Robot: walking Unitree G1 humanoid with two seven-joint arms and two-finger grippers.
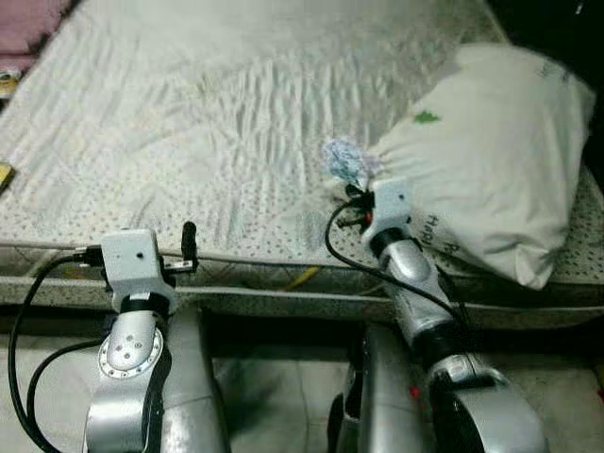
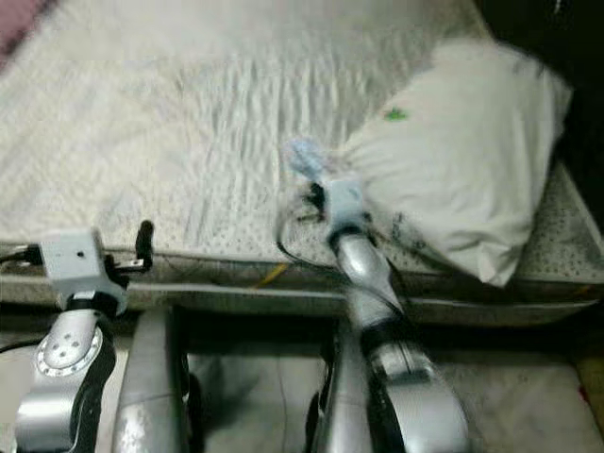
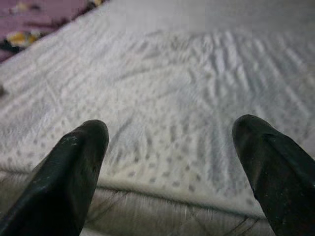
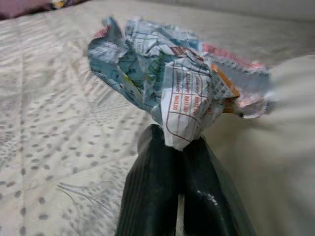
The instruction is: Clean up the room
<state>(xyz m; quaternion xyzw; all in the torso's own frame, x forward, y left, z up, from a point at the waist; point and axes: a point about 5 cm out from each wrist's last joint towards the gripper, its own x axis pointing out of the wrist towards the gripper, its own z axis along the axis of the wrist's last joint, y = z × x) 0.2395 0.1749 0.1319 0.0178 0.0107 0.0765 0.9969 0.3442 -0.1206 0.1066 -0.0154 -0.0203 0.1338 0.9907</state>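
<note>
Crumpled paper (image 4: pixel 172 78): printed, blue and white, pinched at its lower end, held just above the bed beside the pillow.
Right gripper (image 4: pixel 178 147): fingers closed tight on the paper.
Pillow (image 1: pixel 491 151): white, on the bed's right side.
Bed (image 1: pixel 189 123): dotted quilted cover.
Left gripper (image 3: pixel 170 147): fingers spread wide, at the bed's near edge.

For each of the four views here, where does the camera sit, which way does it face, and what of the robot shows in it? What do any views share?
Left eye: on the head, facing forward and down at the bed and pillow; both silver arms show.
Right eye: same scene, blurred; both arms again.
Left wrist: looks along the left gripper, fingers spread open, over the bed's edge.
Right wrist: looks along the right gripper, shut on a crumpled wrapper beside the pillow.
Shared: both eyes and the right wrist show the wrapper; all show the bed.
</note>
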